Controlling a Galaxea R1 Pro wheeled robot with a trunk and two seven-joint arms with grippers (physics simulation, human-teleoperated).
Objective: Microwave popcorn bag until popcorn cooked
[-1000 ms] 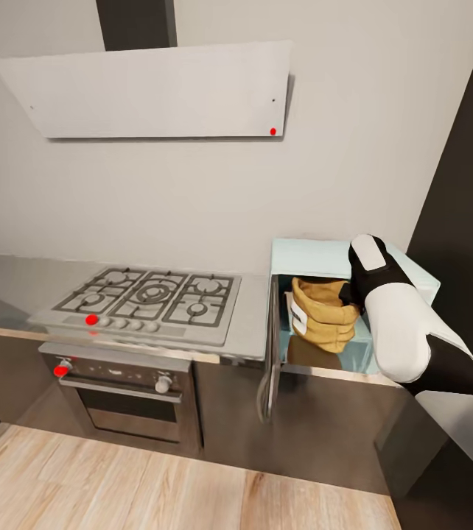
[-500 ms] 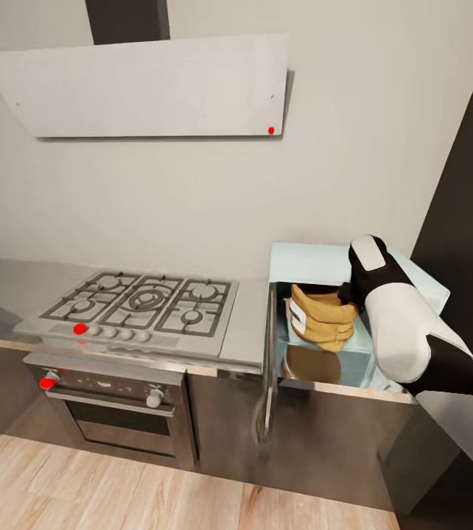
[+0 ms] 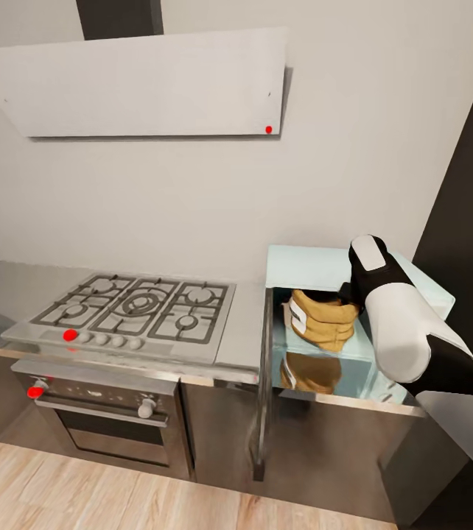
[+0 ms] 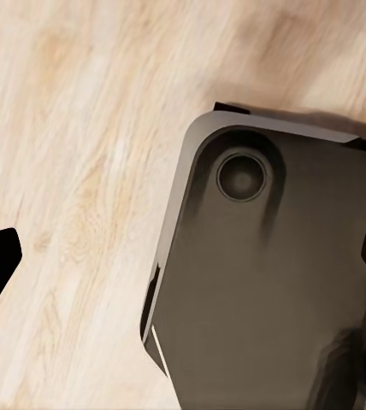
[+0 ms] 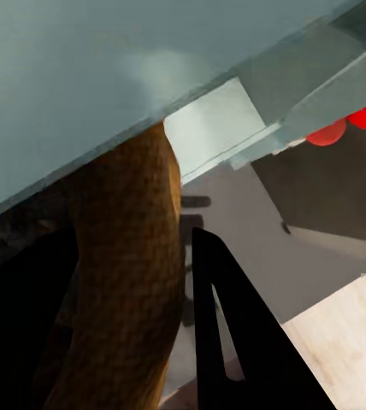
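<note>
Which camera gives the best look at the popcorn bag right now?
The head view: the popcorn bag shows whole inside the open microwave, white patch visible. The right wrist view catches just a close brown strip. The left wrist view faces the wooden floor.

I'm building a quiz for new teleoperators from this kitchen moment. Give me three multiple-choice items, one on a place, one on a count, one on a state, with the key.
1. Where is the popcorn bag?
A. on the hob
B. inside the microwave
C. on the floor

2. How many burners does the gas hob show?
A. two
B. five
C. eight

3. The microwave door is:
A. open
B. shut
C. missing

Key: B, the bag sits in the pale blue cavity; B, five rings under the grates; A, the door swings out edge-on.
</note>
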